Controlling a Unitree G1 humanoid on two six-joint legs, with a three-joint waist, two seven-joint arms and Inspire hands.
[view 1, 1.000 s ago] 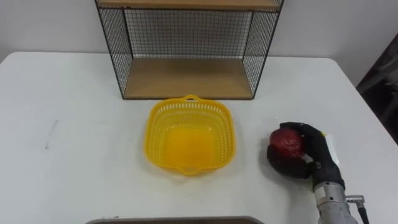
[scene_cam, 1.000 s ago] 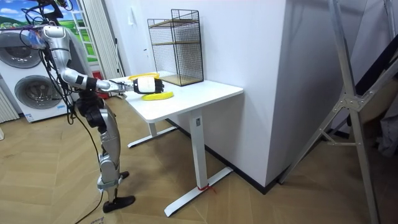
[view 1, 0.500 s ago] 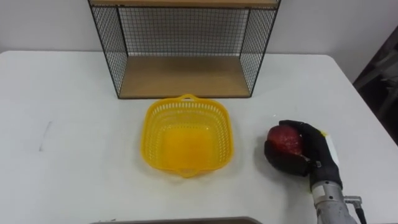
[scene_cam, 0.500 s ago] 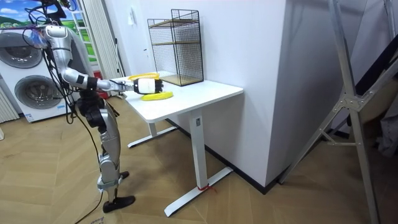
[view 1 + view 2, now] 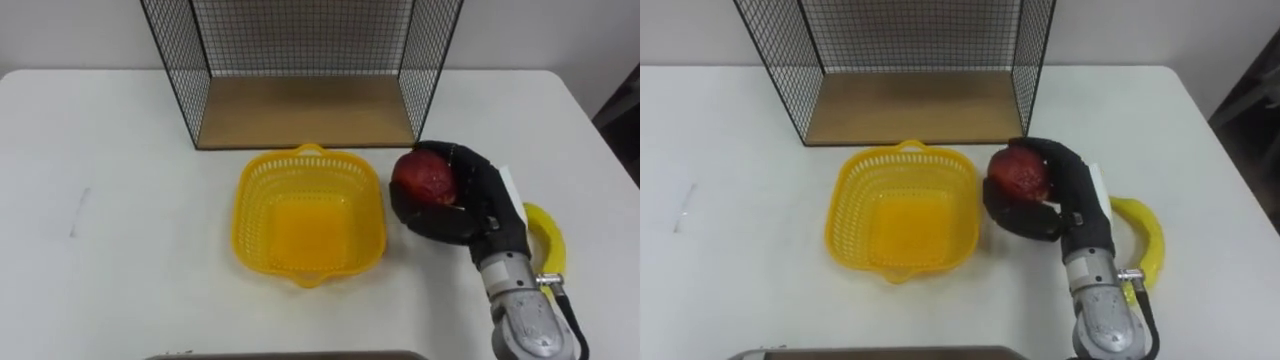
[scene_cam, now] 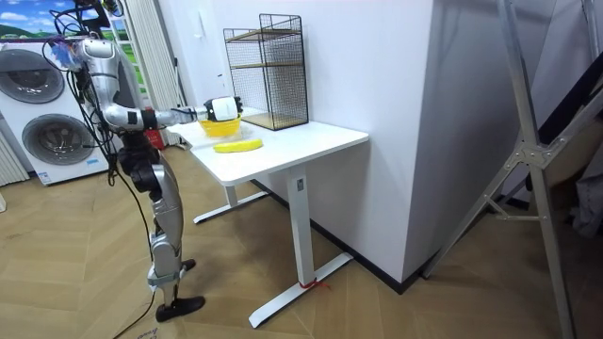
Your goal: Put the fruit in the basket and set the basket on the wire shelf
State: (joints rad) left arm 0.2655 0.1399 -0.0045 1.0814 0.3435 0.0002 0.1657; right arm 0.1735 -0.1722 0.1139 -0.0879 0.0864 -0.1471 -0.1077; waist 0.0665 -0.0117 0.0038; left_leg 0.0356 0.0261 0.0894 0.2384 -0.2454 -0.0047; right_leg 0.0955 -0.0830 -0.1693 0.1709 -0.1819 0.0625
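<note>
A yellow plastic basket (image 5: pixel 308 214) (image 5: pixel 904 208) sits empty on the white table, just in front of the wire shelf (image 5: pixel 300 70) (image 5: pixel 910 70). My right hand (image 5: pixel 465 200) (image 5: pixel 1065 195) is shut on a red apple (image 5: pixel 425 178) (image 5: pixel 1020 173), held above the table right beside the basket's right rim. A yellow banana (image 5: pixel 545 238) (image 5: pixel 1145 235) lies on the table to the right, partly hidden behind my right forearm. In the room view my right hand (image 6: pixel 222 108) is raised over the basket (image 6: pixel 214 120), with the banana (image 6: pixel 237 146) nearer the table's front.
The wire shelf has a wooden bottom board (image 5: pixel 305 110) and stands at the back of the white table (image 5: pixel 120 200). A dark tray edge (image 5: pixel 285 355) shows at the bottom. In the room view, washing machines (image 6: pixel 38 122) stand behind me.
My right hand has lifted the apple off the table and carried it left and forward to the basket's right rim. The banana that the arm hid now shows. The camera has tilted slightly.
</note>
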